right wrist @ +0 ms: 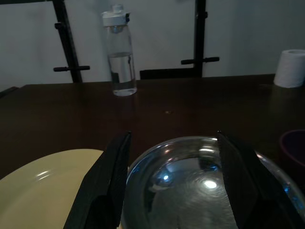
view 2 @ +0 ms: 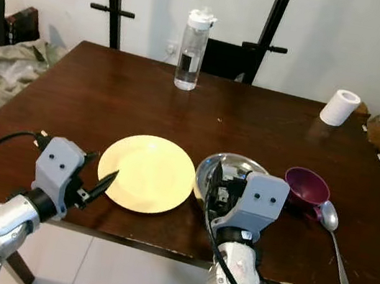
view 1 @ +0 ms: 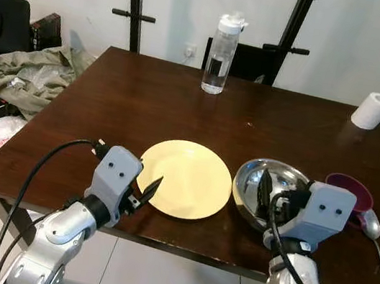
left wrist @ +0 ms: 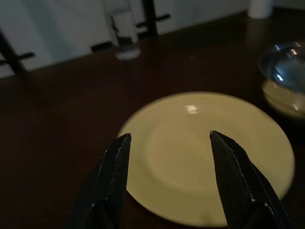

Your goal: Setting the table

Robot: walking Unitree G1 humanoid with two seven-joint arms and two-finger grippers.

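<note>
Dark table (view 1: 111, 92): both arms low, gripper fingers apart.

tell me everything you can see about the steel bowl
The steel bowl is round, shiny metal, upright and empty, mirroring the room lights inside. It sits on the dark wooden table, near its front edge, right of the yellow plate and left of the purple cup. The right gripper hovers at its near rim, fingers open, not gripping.
</note>
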